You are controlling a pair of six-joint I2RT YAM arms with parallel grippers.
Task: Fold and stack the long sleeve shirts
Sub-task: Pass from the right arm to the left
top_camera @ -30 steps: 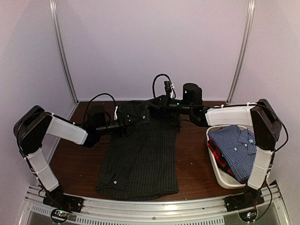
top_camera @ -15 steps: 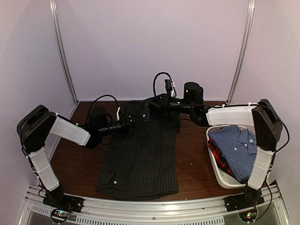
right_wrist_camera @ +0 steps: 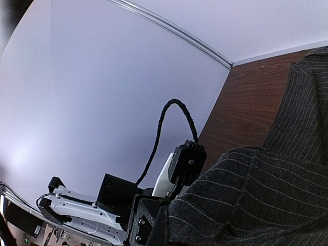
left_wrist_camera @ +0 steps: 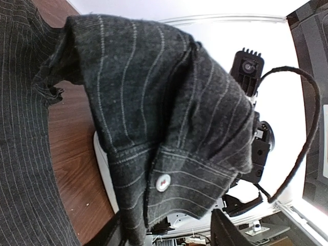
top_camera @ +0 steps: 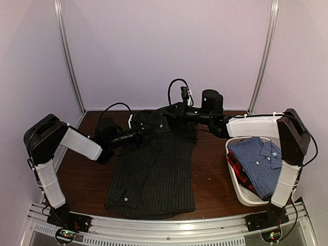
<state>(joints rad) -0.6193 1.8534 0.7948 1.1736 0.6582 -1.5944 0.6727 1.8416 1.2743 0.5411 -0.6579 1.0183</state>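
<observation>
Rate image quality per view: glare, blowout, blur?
Top external: soft even light, no glare; the black pinstriped shirt reads dark, its stripes faint. Left wrist: cloth and white button sharp, background on the right blown out white. Right wrist: back wall evenly lit, top-left corner dark, stripes crisp.

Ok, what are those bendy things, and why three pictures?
Two robot arms with pinching grippers. One picture looks down from above; the other two come from cameras on the wrists, so they look close-up. On the brown table lies a black pinstriped shirt. The right gripper is pinched shut on its lifted sleeve. The left gripper has that shirt's cuff between its jaws; I cannot tell whether it squeezes. A white tub on the right holds a blue check shirt over a red shirt.
</observation>
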